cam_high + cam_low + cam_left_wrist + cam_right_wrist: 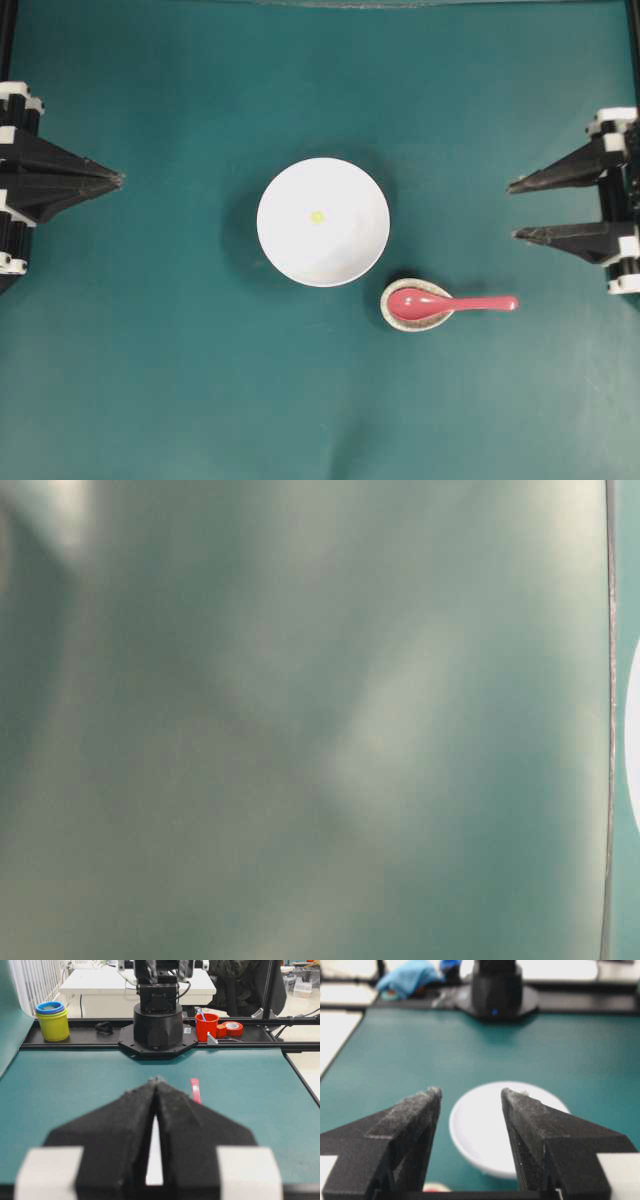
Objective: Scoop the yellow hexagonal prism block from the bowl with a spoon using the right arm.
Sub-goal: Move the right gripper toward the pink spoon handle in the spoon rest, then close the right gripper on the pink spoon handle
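The white bowl (345,250) stands mid-table with the tiny yellow hexagonal prism block (317,216) inside it. The pink-red spoon (450,304) lies to the bowl's lower right, scoop on a speckled spoon rest (398,289), handle pointing right. My right gripper (513,210) hangs open at the right edge, well apart from the spoon and holding nothing. In the right wrist view this gripper (471,1091) frames the bowl (480,1130). My left gripper (118,180) is shut at the far left; in its wrist view the left gripper (157,1080) is empty and the spoon's handle (194,1091) peeks past it.
The table-level view is a green blur. Beyond the far table edge in the left wrist view stand a yellow cup (52,1022), a red cup (206,1026) and a roll of red tape (232,1028), beside the opposite arm's base (157,1025).
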`<state>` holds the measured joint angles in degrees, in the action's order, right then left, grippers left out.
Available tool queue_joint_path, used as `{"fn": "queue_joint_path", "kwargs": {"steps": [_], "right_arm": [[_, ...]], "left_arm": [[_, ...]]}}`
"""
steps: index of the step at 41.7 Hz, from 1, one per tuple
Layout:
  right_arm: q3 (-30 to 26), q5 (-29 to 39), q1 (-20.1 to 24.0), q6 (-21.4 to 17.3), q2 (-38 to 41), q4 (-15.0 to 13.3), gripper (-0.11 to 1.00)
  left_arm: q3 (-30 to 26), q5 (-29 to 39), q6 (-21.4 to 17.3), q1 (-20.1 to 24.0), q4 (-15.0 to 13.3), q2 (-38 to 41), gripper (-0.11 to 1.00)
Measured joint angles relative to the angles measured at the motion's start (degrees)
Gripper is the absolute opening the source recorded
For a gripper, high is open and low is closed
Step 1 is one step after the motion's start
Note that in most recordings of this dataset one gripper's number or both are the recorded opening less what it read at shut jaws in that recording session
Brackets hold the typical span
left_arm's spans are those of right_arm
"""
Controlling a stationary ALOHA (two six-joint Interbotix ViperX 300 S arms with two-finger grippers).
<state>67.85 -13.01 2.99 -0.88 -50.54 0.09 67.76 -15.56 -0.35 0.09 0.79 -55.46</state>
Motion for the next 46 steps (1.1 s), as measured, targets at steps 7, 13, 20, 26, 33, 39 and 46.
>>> {"fn": "queue_joint_path", "kwargs": {"steps": [7,13,20,26,33,39,46], "right_arm": [[2.0,-5.3,1.3,-0.1,5.4,1.5,0.56],[4.3,-12.2,2.9,-0.1,11.2,3.4,0.56],[6.5,-22.2,5.9,-0.2,19.4,6.8,0.56],[7.4,-30.4,9.3,-0.2,27.0,9.2,0.56],[7.6,-38.5,13.7,-0.2,35.3,12.9,0.56],[7.7,-44.2,17.8,-0.2,41.8,16.6,0.56],[8.0,-48.4,21.4,-0.2,47.7,20.5,0.56]], "left_arm": [[0.0,-0.1,-0.1,0.0,0.0,0.0,0.00],[0.0,0.0,0.0,0.0,0.0,0.1,0.00],[0.0,0.0,0.0,0.0,0.0,0.1,0.00],[0.0,0.5,-0.1,0.0,0.0,0.1,0.00],[0.0,0.6,-0.1,0.0,0.0,0.1,0.00],[0.0,0.6,-0.1,0.0,0.0,0.1,0.00],[0.0,0.6,-0.1,0.0,0.0,0.1,0.00]]}}
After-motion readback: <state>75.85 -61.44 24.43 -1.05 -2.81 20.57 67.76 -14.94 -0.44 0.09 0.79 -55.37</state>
